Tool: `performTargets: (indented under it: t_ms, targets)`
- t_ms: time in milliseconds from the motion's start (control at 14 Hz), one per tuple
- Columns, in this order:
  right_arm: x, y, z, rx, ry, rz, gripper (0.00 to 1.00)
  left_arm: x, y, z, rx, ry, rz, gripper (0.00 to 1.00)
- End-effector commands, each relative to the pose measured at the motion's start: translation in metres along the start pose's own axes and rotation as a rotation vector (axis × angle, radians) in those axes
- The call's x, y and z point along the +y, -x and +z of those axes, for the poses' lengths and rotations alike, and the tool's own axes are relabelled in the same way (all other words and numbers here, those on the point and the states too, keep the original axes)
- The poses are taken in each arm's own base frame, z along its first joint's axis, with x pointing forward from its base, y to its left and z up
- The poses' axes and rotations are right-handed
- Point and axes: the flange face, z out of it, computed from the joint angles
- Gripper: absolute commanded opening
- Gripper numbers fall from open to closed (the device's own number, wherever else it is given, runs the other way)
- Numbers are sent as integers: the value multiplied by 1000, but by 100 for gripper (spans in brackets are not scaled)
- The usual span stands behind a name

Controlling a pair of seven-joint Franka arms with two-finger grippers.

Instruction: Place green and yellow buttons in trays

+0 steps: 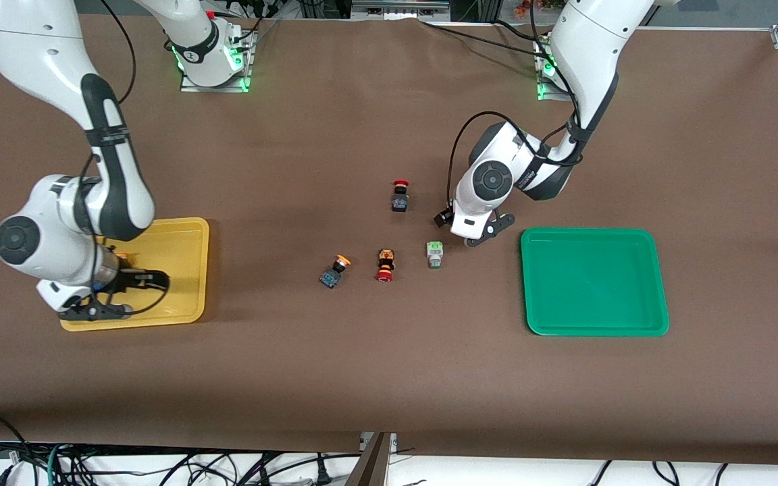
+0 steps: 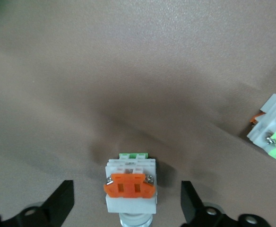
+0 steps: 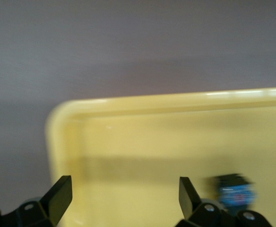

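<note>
Hovering low over the bench, the left tool (image 1: pixel 473 236) is seen with its fingers (image 2: pixel 62 201) spread apart, and nothing is held between them. In the left wrist view a white-grey switch (image 2: pixel 130 187) with an orange clip and a green end lies on the bench between the two fingers, touched by neither. A second white-grey switch (image 1: pixel 435 254), green at one end, lies just beside the left tool, nearer to the front camera. The green tray (image 1: pixel 595 281) is set toward the left arm's end of the bench.

The right tool (image 1: pixel 134 293) is held over the yellow tray (image 1: pixel 183 270), its fingers (image 3: pixel 57 196) apart and empty. A dark-bodied switch (image 3: pixel 235 191) is seen in that tray, close beside one finger. An orange-capped switch (image 1: pixel 333 272) and two red-capped switches (image 1: pixel 385 264) (image 1: pixel 400 196) lie mid-bench.
</note>
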Motion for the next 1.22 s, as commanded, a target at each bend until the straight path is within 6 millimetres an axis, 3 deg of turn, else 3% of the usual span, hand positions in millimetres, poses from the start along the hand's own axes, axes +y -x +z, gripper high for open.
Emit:
performTargets:
  t_ms: [0, 143, 215, 358, 573, 645, 788, 860, 1003, 1075, 1147]
  targets:
    - [-78, 1, -3, -2, -32, 142, 100, 1, 4, 0, -3, 1, 18, 38]
    - [-151, 8, -1, 4, -36, 258, 100, 0, 4, 2, -7, -8, 19, 7]
    - [-185, 13, 4, 6, -34, 312, 100, 0, 3, 1, -6, -8, 21, 0]
    - [-245, 17, 9, 26, -43, 404, 100, -1, 5, -18, -3, -8, 58, 0]
    - [-305, 28, 25, 64, -68, 486, 100, -1, 1, -87, 0, -23, 134, 0]
    - [-322, 35, 36, 79, -77, 506, 100, -6, -15, -112, 8, -37, 185, 0]
    - [-341, 44, 54, 101, -92, 520, 100, -27, -68, -157, 51, -74, 295, 0]
    - [-345, 47, 61, 98, -87, 525, 100, -39, -93, -165, 61, -87, 357, 0]
    - [-352, 53, 70, 95, -83, 514, 100, -72, -145, -163, 68, -100, 454, 0]
    - [-358, 58, 72, 94, -81, 503, 82, -85, -173, -156, 65, -85, 475, 0]
    - [-362, 60, 73, 94, -79, 483, 31, -95, -191, -145, 51, -74, 508, 0]
